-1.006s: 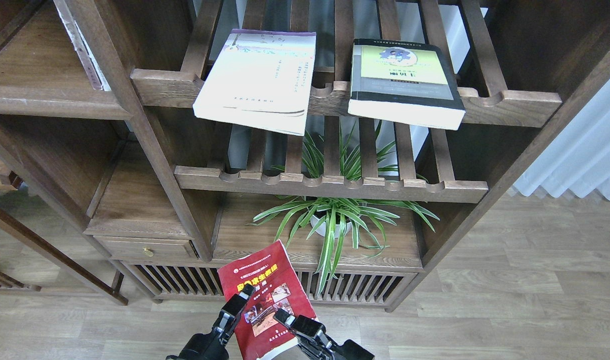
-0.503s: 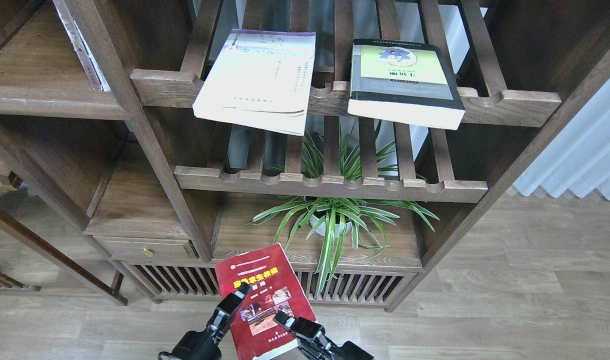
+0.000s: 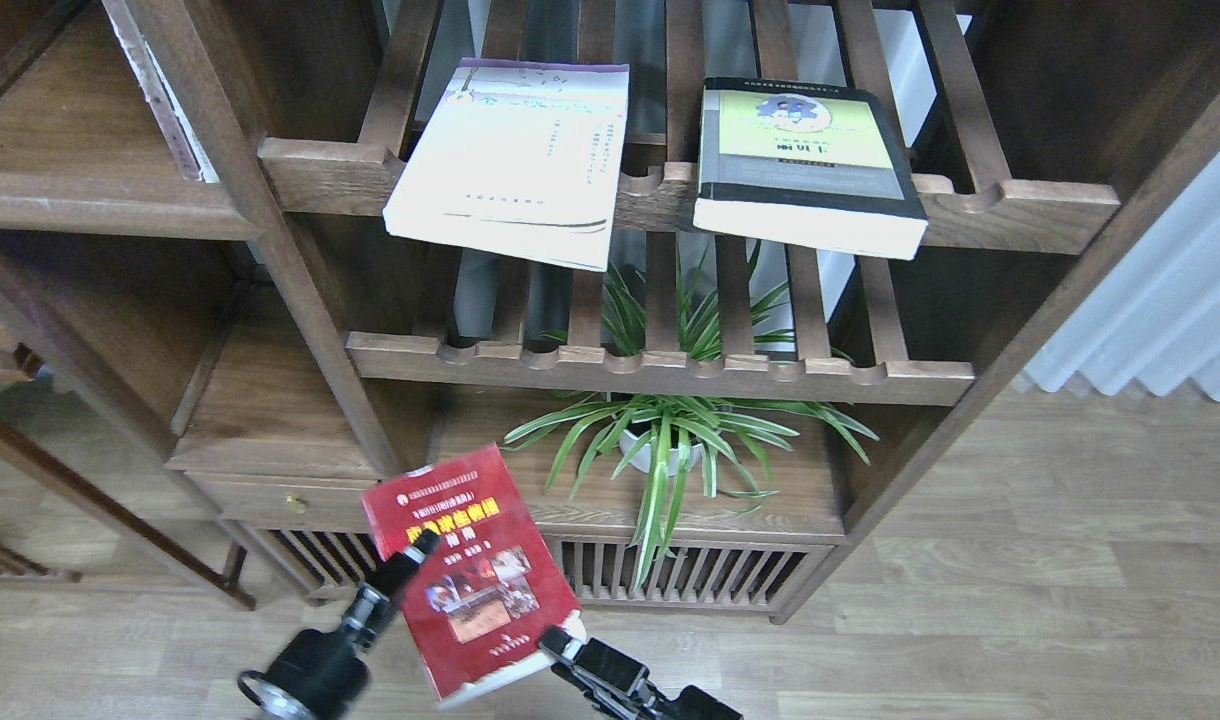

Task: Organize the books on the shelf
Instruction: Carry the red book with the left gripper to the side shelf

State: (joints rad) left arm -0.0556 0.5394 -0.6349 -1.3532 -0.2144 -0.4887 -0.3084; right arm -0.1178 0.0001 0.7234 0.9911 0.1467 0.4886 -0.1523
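The red paperback [image 3: 475, 585] with small photos is held in the air low in front of the bookcase, tilted. My left gripper [image 3: 410, 558] is shut on its left edge, with one finger lying across the cover. My right gripper [image 3: 562, 645] sits at the book's lower right corner; its fingers cannot be told apart. The cream-white book [image 3: 515, 150] with a purple edge and the thick black-and-grey book [image 3: 805, 160] with a yellow-green panel lie flat on the upper slatted rack, overhanging its front rail. The flat dark brown shelf [image 3: 80, 205] is at the upper left.
A thin worn white-spined book [image 3: 160, 95] leans at the shelf's right end. A second slatted rack [image 3: 660, 370] hangs below. A potted spider plant [image 3: 670, 440] stands on the bottom board. A small drawer [image 3: 290, 497] is at the lower left, a white curtain [image 3: 1160, 300] at the right.
My left gripper has carried the red book left and upward, turning it anticlockwise. The book has slid away from my right gripper, which stays in place at its corner.
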